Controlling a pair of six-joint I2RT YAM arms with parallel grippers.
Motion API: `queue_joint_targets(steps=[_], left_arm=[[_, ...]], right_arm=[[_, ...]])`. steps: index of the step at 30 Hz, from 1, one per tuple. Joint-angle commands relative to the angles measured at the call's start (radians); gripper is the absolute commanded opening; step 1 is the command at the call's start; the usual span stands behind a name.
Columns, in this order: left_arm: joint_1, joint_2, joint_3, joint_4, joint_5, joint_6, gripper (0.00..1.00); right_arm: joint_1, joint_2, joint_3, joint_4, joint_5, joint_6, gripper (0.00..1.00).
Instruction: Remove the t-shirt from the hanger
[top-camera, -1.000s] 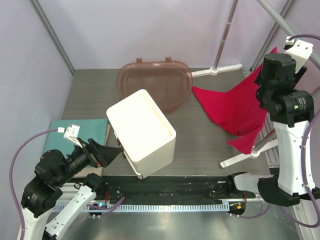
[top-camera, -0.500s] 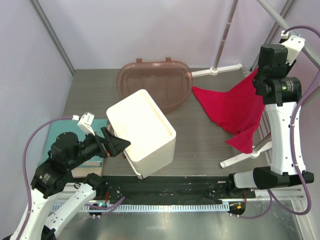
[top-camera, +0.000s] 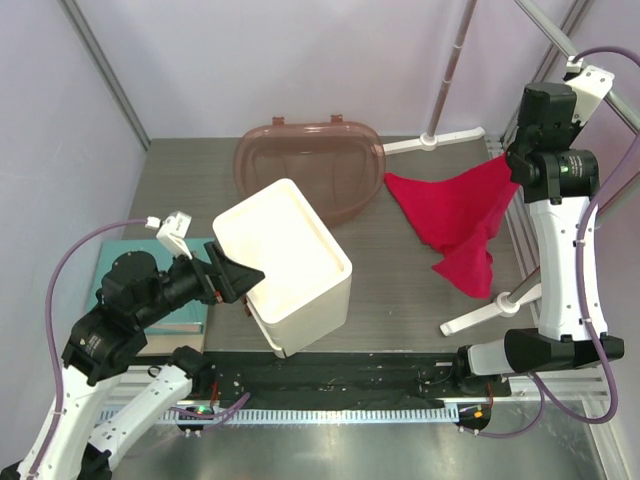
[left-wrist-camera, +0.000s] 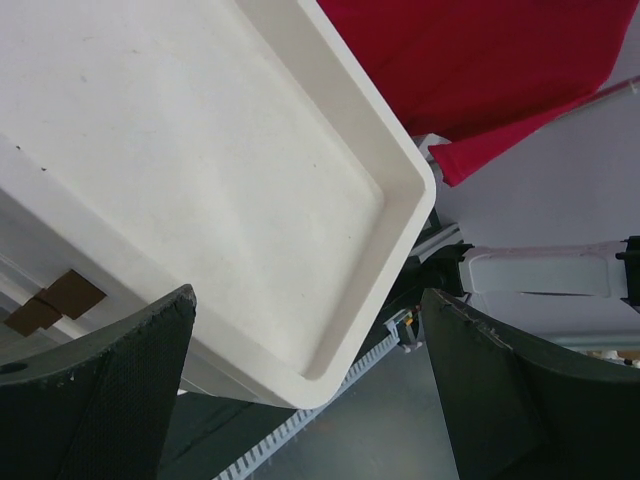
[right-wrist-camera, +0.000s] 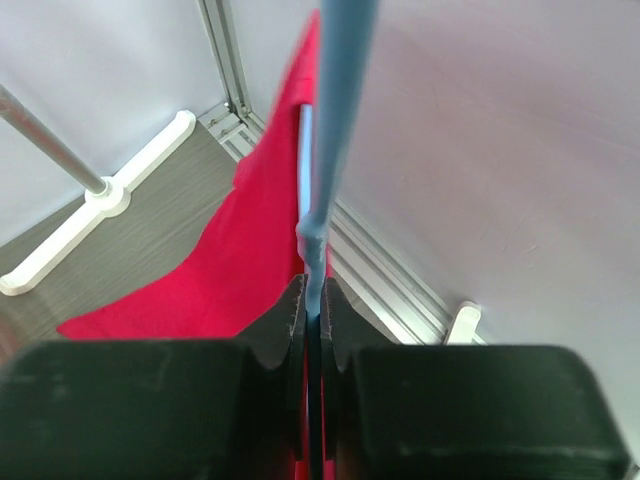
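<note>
The red t-shirt (top-camera: 455, 215) hangs at the right of the table from a high corner, its lower folds resting on the tabletop. In the right wrist view the t-shirt (right-wrist-camera: 240, 270) drapes below the thin light-blue hanger (right-wrist-camera: 335, 120). My right gripper (right-wrist-camera: 312, 300) is shut on the hanger's wire, which runs up from between the jaws. From above, the right gripper (top-camera: 512, 158) sits at the shirt's top corner and the hanger itself is hidden. My left gripper (top-camera: 245, 280) is open, level with the left edge of the white box (top-camera: 285, 265), holding nothing. The left wrist view shows the box (left-wrist-camera: 200, 170) and the t-shirt (left-wrist-camera: 470, 60) beyond.
A brown translucent tub (top-camera: 310, 165) lies behind the white box. A teal book (top-camera: 150, 260) is at the left by the left arm. The white stand has one foot (top-camera: 490, 310) near the front right and another (top-camera: 435, 140) at the back.
My right gripper has closed onto the hanger wire. The shirt's lower corner has swung left and settled lower. My left gripper has moved right, up to the white box.
</note>
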Motion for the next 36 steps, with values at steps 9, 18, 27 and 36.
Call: queue_joint_targets(steps=[9, 18, 27, 36], left_arm=[[0.003, 0.026, 0.035, 0.061, 0.023, 0.037, 0.93], [0.003, 0.018, 0.037, 0.063, 0.023, 0.037, 0.93], [0.004, 0.012, 0.052, 0.055, 0.020, 0.036, 0.93], [0.004, 0.032, 0.051, 0.087, 0.042, 0.025, 0.94]], right_arm=[[-0.003, -0.031, 0.106, 0.050, -0.069, -0.022, 0.01], [-0.003, -0.040, 0.178, 0.108, -0.229, -0.052, 0.01], [-0.003, -0.037, 0.210, 0.157, -0.473, -0.086, 0.01], [-0.003, -0.121, 0.072, 0.162, -0.811, -0.046, 0.01]])
